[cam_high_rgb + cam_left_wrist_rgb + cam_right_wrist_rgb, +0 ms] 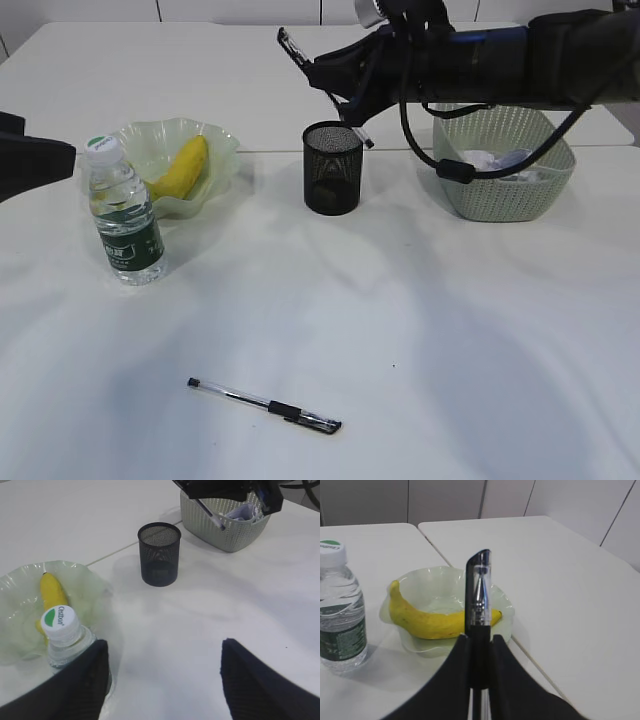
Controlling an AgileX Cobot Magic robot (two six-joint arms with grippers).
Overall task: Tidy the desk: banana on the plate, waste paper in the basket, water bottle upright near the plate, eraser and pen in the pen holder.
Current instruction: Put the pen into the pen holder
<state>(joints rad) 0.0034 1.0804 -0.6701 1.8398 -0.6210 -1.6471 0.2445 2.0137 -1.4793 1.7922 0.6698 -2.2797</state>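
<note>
My right gripper [330, 85] is shut on a black-and-clear pen [478, 595], which hangs slanted just above the black mesh pen holder [332, 167]. A second pen [265, 405] lies on the desk [450, 330] near the front. The banana [182, 166] rests in the pale green wavy plate [222, 140]. The water bottle [122, 212] stands upright beside the plate. My left gripper [162, 680] is open and empty, left of the bottle cap [59, 622]. Waste paper [492, 160] lies in the basket [505, 185]. The eraser is out of view.
The right arm and its cables stretch across the back of the desk above the basket. A seam [270, 152] runs across the tabletop behind the holder. The left gripper's tip [62, 158] shows at the left edge, next to the bottle.
</note>
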